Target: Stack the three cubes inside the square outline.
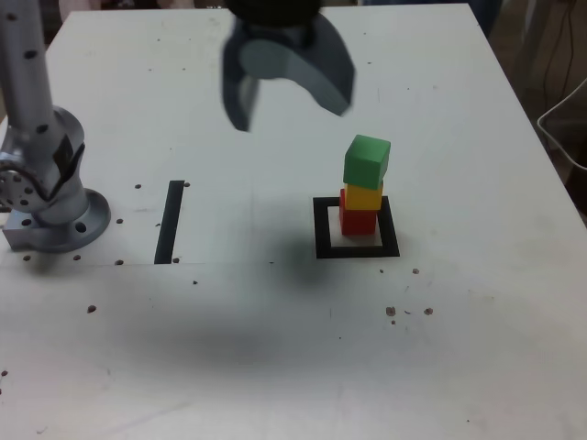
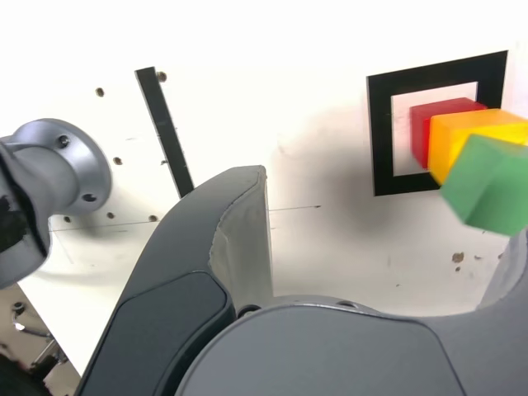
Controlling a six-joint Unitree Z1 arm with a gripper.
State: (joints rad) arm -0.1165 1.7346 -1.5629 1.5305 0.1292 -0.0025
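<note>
Three cubes stand stacked inside the square outline: the red cube at the bottom, the yellow cube on it, the green cube on top, turned a little askew. The wrist view shows the same stack, red cube, yellow cube, green cube, over the square outline. My gripper hangs high above the table, up and toward the exterior view's left of the stack, jaws wide open and empty.
A straight black strip lies on the white table toward the exterior view's left, also seen as a strip in the wrist view. The arm's grey base stands at the far left edge. Small dark holes dot the tabletop.
</note>
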